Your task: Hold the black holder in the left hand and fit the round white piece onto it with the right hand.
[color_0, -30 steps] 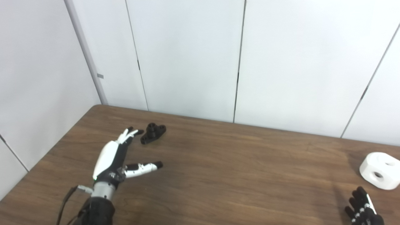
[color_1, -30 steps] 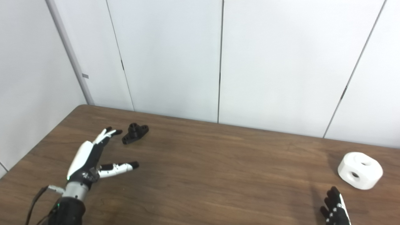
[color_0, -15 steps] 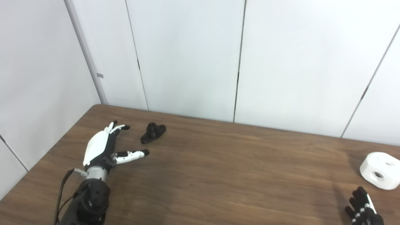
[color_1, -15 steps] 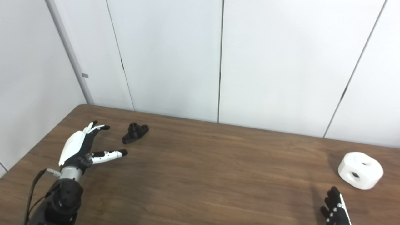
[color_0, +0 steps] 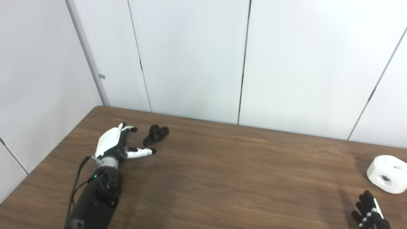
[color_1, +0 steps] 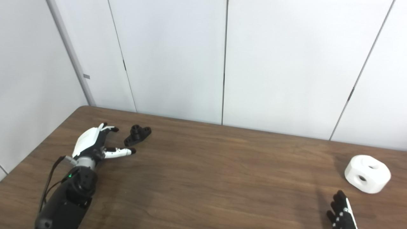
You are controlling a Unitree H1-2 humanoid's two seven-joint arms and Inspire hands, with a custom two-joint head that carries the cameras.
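Observation:
The black holder (color_0: 155, 135) lies on the brown table at the far left, a small flat piece with a short round post. My left hand (color_0: 116, 143) is open just left of it, fingers and thumb spread toward it, not touching. The round white piece (color_0: 387, 173) with holes sits on the table at the far right. My right hand (color_0: 369, 214) is at the bottom right corner, in front of the white piece, fingers apart and holding nothing. Both things also show in the right eye view: holder (color_1: 137, 135), white piece (color_1: 367, 173).
The brown wooden table (color_0: 229, 178) runs from the left wall to the right edge of view. White wall panels (color_0: 190, 57) stand right behind its far edge and along its left side.
My left hand has moved forward and to the right, closer to the black holder, with the arm stretching further onto the table. The right hand and both pieces have stayed still.

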